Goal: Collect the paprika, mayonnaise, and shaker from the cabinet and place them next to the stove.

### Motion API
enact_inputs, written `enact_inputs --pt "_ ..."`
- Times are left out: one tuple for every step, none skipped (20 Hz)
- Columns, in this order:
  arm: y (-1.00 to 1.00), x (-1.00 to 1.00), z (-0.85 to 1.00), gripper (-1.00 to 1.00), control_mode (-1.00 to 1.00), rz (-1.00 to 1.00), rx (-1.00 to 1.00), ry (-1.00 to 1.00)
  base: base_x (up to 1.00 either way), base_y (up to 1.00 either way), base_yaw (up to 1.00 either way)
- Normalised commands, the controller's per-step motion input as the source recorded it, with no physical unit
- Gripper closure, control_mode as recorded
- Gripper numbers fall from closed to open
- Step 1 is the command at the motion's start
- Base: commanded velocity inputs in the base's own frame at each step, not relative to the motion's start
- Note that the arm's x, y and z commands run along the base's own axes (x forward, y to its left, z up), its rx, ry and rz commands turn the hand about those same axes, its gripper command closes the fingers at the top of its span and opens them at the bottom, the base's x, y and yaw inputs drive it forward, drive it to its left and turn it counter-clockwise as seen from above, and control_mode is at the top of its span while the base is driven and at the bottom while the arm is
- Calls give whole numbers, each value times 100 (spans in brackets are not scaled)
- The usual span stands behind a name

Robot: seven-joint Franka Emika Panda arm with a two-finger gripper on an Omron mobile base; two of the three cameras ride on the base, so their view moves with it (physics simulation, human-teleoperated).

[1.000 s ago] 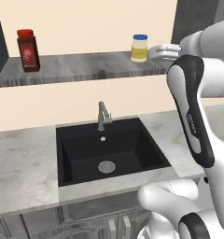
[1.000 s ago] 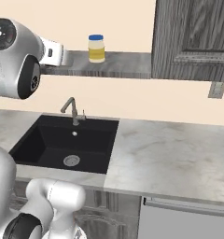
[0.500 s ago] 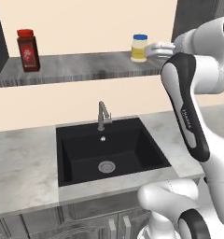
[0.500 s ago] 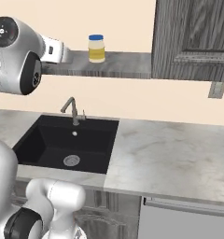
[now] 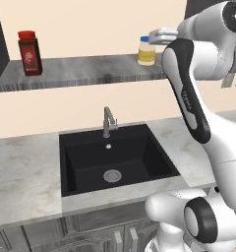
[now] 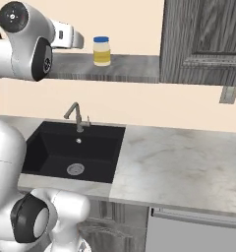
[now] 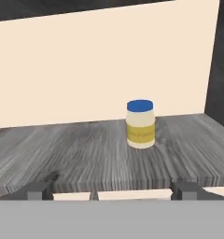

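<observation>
Mayonnaise: rounded pale yellow jar with a blue lid, standing upright on the grey streaked shelf board of the doorless dark grey cabinet; long axis vertical, lid up, yellow label band facing the hand camera.
Mayonnaise place: toward the right end of the shelf, set back from its front edge, apart from the cabinet's dark side wall.
Paprika: slim tall red spice bottle with a red screw cap, upright, cap up, at the far left of the same shelf, well apart from the jar.
Tool: two-finger tool spread wide, holding nothing, level with the shelf's front edge and short of the jar; bare shelf lies between them.
Below: black sink basin with a grey tap, set in the pale marbled counter.
Right side: dark grey panelled unit with a door just beside the shelf's end.
</observation>
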Motion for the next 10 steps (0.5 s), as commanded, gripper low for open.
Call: enact_inputs --pt "-39 41 0 -100 -100 -4 -1 -9 0 0 0" --pt "-54 39 0 -100 -100 -4 0 -7 0 0 0" --pt "-56 38 0 -100 -100 -4 0 -7 0 0 0" --pt "-57 38 0 -100 -100 -4 0 -7 0 0 0" --pt "-63 40 0 -100 -100 -4 0 -6 0 0 0" --pt "-62 41 0 -100 -100 -3 0 -6 0 0 0" --pt "-58 43 0 -100 -100 -2 0 -6 0 0 0" --pt "-54 44 0 -100 -100 0 0 -6 0 0 0" --pt "-51 44 0 -100 -100 0 0 -6 0 0 0" --pt "-53 44 0 -100 -100 0 0 -7 0 0 0"
